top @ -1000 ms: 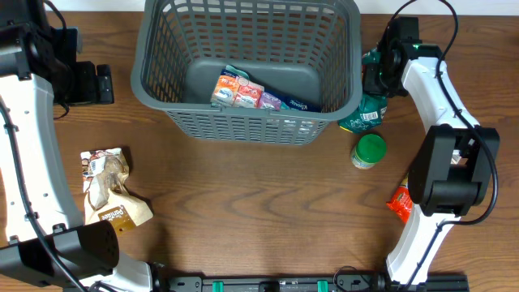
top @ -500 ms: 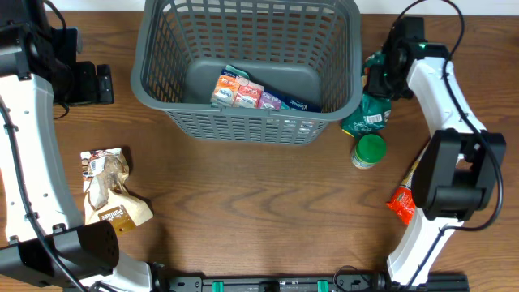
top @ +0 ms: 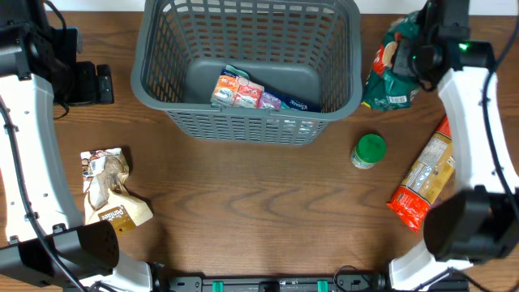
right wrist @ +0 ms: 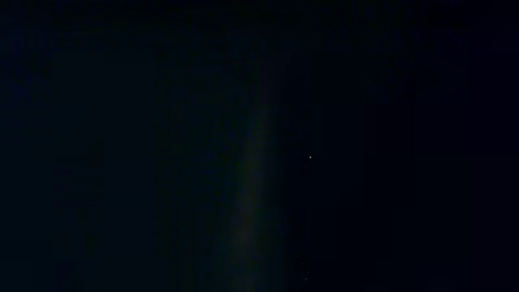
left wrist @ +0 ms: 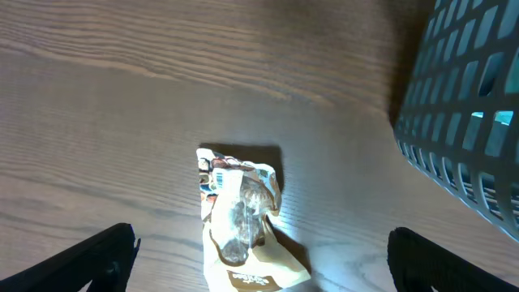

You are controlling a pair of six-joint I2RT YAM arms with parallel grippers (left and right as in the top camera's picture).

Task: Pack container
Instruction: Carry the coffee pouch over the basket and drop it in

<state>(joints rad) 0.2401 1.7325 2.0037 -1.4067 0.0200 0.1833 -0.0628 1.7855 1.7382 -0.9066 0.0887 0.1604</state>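
Note:
The container (top: 162, 89), a large dark grey lattice basket, stands at the far middle of the table and holds several small colourful packets (top: 243, 91). Its wall shows in the left wrist view (left wrist: 470, 122). My right gripper (top: 415, 57) is shut on a green bag (top: 389, 77) and holds it raised just right of the basket. The right wrist view is black. My left gripper (top: 96, 83) is open and empty left of the basket, its fingers (left wrist: 259, 259) wide apart above a brown and white snack bag (left wrist: 239, 219).
The snack bag (top: 109, 191) lies at the front left. A green-lidded jar (top: 369, 151) stands right of the basket's near corner. An orange and yellow packet (top: 422, 178) lies slanted at the right, beside my right arm.
My right gripper has lifted the green bag off the table, up and to the right. The arm swung away and uncovered the orange and yellow packet. The left arm has not moved.

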